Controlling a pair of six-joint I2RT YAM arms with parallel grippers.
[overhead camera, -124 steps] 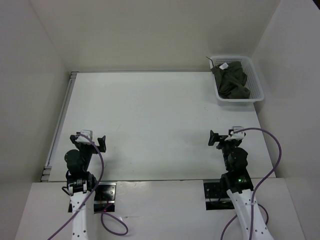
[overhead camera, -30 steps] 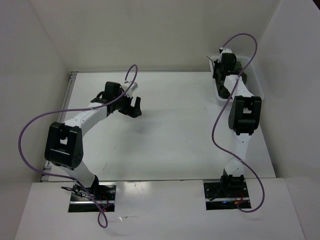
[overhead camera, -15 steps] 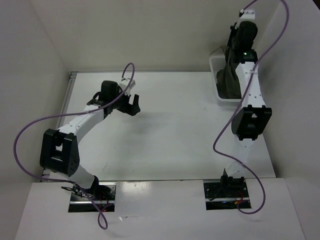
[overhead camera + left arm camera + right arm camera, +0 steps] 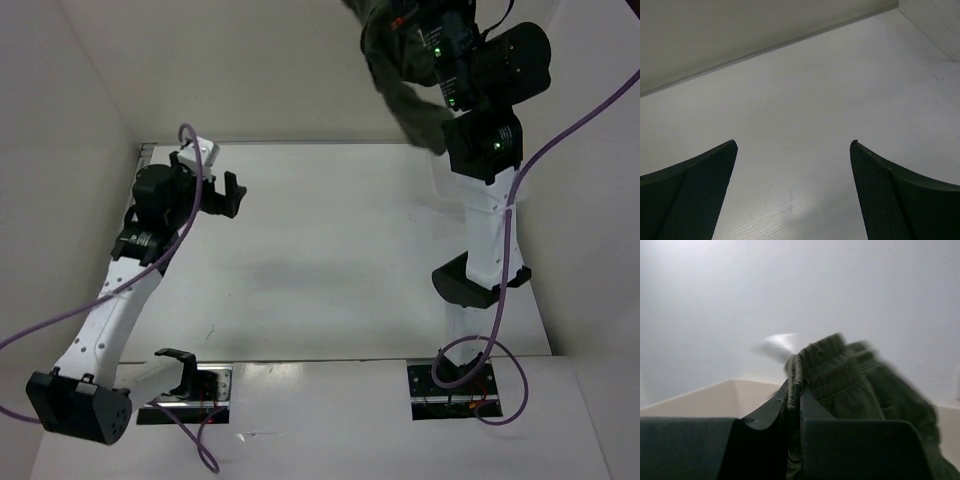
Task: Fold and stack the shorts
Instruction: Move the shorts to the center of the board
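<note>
I see a white table (image 4: 330,250) closed in by plain white walls (image 4: 250,70) at its far, left and right edges. A grey metal rail (image 4: 145,155) follows the left edge. Some small dark specks (image 4: 210,332) lie toward the near-left corner.

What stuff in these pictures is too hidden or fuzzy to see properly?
- Top view: the shorts run off the top edge, so their upper part is cut off, and the right jaws gripping them cannot be picked out there.
- Right wrist view: the shorts are blurred, and the pale smudge beside them cannot be identified.
- Left wrist view: only the tips of the open left jaws show; the bottom edge cuts off the rest.
</note>
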